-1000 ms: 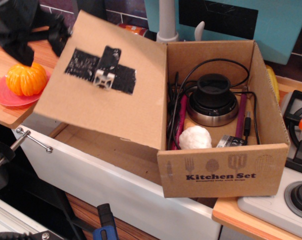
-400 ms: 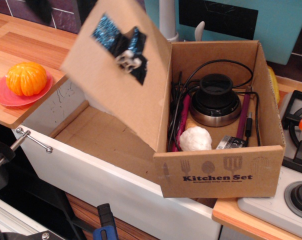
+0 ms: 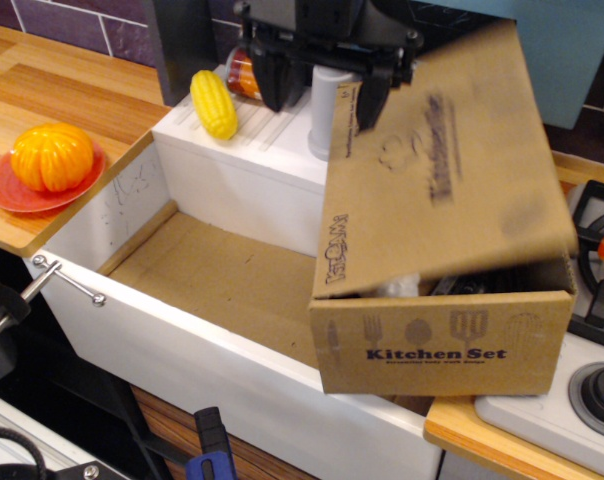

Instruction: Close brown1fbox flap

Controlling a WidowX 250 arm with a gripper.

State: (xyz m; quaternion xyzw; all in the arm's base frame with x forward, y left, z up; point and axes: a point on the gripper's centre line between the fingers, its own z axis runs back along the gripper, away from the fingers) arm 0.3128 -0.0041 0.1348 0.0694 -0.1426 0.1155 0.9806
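The brown1fbox (image 3: pixel 437 345) stands at the right of the white sink, its "Kitchen Set" side facing me. Its flap (image 3: pixel 442 170) lies tilted over the top with the dark-printed face up and blurred. The flap's front edge rests just above the front wall, leaving a narrow gap. The contents are almost all hidden; a bit of white (image 3: pixel 402 287) shows in the gap. My black gripper (image 3: pixel 322 88) hangs at the top, in front of the flap's far left corner. Its two fingers (image 3: pixel 275 82) stand wide apart and hold nothing.
A grey faucet post (image 3: pixel 325 120) rises behind the flap, between my fingers. A yellow corn (image 3: pixel 214 103) lies on the white sink's (image 3: pixel 232 180) back ledge. An orange fruit (image 3: pixel 50 155) sits on a red plate (image 3: pixel 12 192) at left. A stove (image 3: pixel 592 400) is at right.
The flap has swung from standing open at the left over to the right and down onto the box, hiding the contents. My gripper moved from upper left to the flap's far left corner.
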